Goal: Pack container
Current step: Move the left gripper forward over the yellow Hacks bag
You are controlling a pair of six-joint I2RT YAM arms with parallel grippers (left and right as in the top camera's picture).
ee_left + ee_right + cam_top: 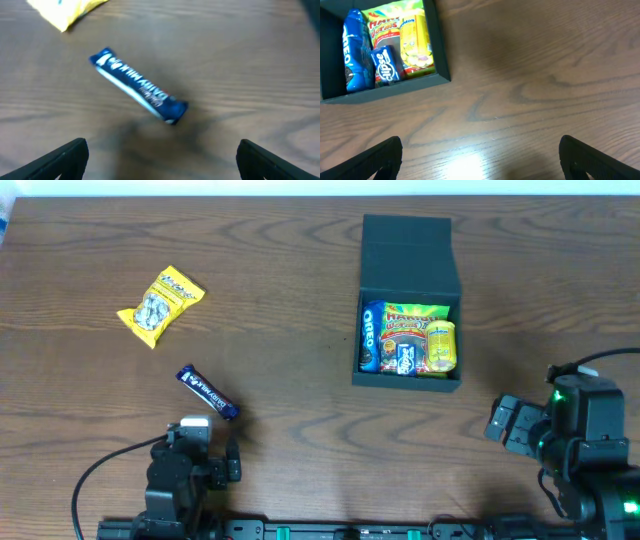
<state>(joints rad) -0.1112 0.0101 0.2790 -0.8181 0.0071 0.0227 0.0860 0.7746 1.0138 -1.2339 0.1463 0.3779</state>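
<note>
While left pincer [162,146] gapes empty behind bar [137,85] | right pincer [480,144] likewise (wide) | container [385,90] front wall ahead-left

The wooden table [300,380] bears the container [405,377], a yellow packet [160,305], a blue bar [208,393].

Left arm [178,480]: boxy matte-black housings, a small pale grey block [195,424] on top and a thin black cable [120,453] looping from its side. Right arm [590,430]: bulkier black housings with small glowing green lights [557,394] and a second black cable [600,357] arching above. Left fingers [67,159] and right fingers [382,156] show as dark matte wedges.
</note>
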